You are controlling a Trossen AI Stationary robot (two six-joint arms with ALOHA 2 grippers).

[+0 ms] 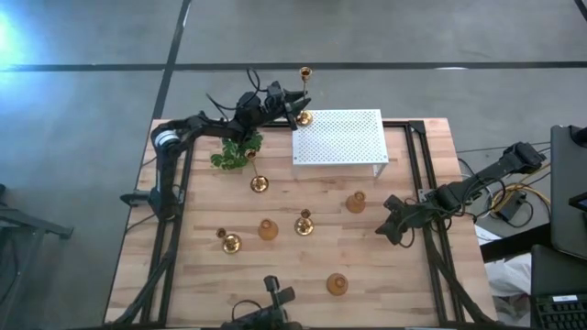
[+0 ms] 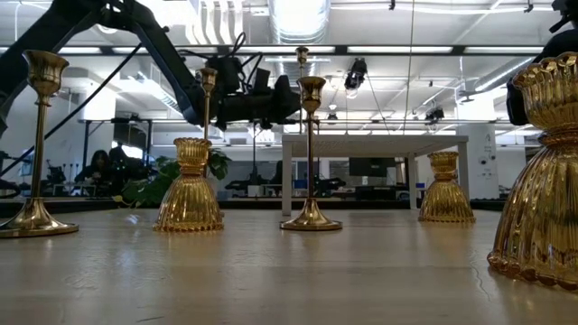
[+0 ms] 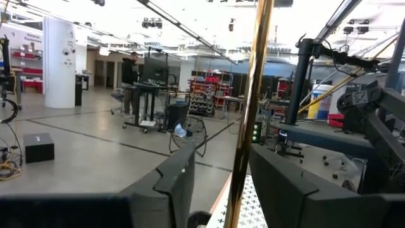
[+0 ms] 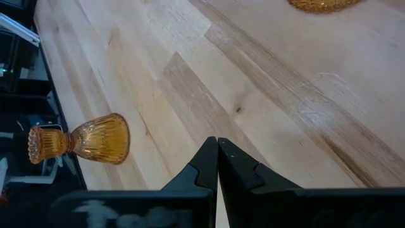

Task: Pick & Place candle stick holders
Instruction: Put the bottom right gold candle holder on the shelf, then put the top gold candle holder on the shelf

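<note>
Left pincer (image 1: 295,112) is part open around the stem of a tall candle stick holder (image 1: 304,95) near the white perforated box (image 1: 337,137), while right pincer (image 1: 389,228) waits pressed together over the counter (image 1: 385,275).

Candle holders, gold, tall-stemmed: four (image 1: 304,92) (image 1: 257,171) (image 1: 304,221) (image 1: 228,241). Candle holders, squat bulb: three (image 1: 267,229) (image 1: 356,202) (image 1: 337,284). Leafy plant (image 1: 235,150): one. White perforated box (image 1: 337,137): one. Robot arms: two.
</note>
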